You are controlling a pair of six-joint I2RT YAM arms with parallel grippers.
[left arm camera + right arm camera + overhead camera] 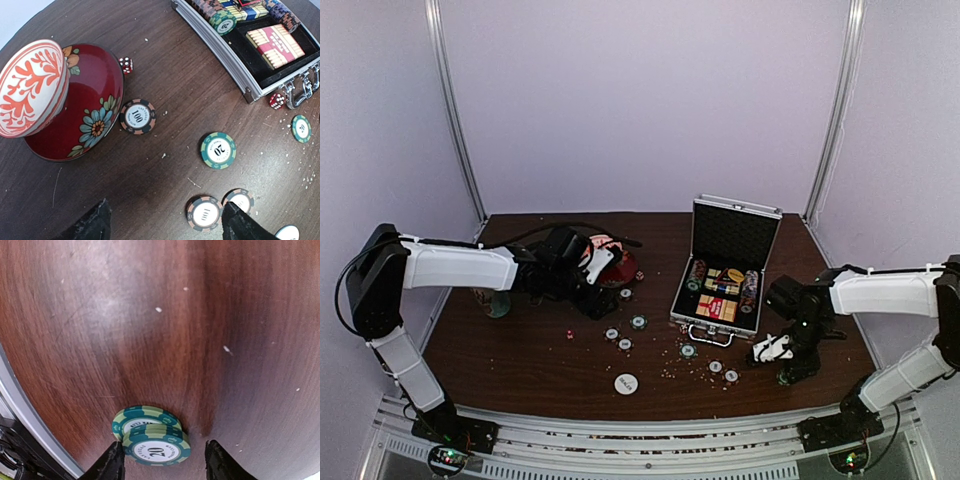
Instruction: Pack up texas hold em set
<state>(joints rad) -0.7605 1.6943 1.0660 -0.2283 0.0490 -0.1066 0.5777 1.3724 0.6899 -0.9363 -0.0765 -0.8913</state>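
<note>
Two green chips lie stacked on the table, front-right of the open case. My right claw straddles them, jaws apart, not clamped. My left claw gapes empty above loose chips near the bowl.

Wood table, alu case, glossy saucer

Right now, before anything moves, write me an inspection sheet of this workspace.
Surface: dark wood table, scattered with pale crumbs.
Job's things: case open, partly filled; loose chips, white disc, red dice outside.
Clutter: bowl on saucer.
Hands: left hand open, empty; right hand open around two stacked chips.
Cables: black cable on left arm.
Surroundings: pale walls, metal posts.
</note>
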